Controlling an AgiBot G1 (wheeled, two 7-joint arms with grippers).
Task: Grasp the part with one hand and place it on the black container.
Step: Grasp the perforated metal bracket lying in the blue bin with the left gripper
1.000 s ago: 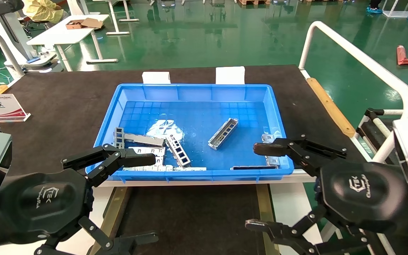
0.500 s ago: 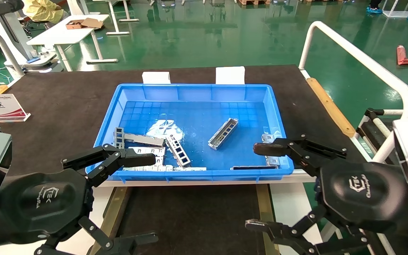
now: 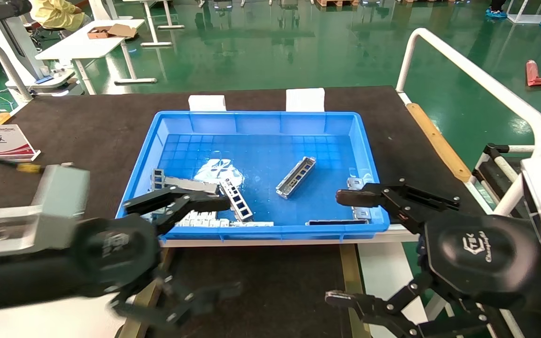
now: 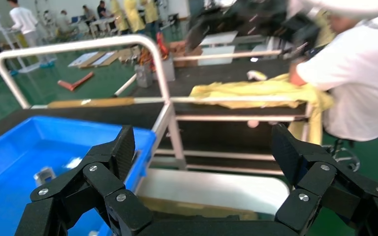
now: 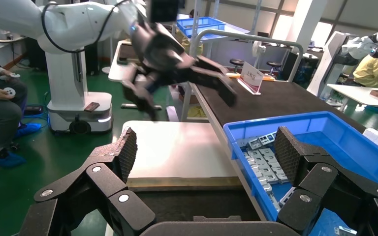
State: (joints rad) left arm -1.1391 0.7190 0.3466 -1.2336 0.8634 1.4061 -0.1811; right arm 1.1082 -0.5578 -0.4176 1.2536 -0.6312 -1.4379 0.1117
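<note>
Since the frames half a second and a second ago, the left gripper has swung inward from the lower left of the head view toward the blue crate, its upper finger now over the crate's near-left corner, jaws spread wide and empty. This looks like the start of a reach. The part lies untouched just right of the frame's centre, on the crate floor, apart from the cluster of other metal pieces at the near-left. The right gripper has not moved at lower right, also open and holding nothing. The black container waits at the bottom centre, below the crate.
</note>
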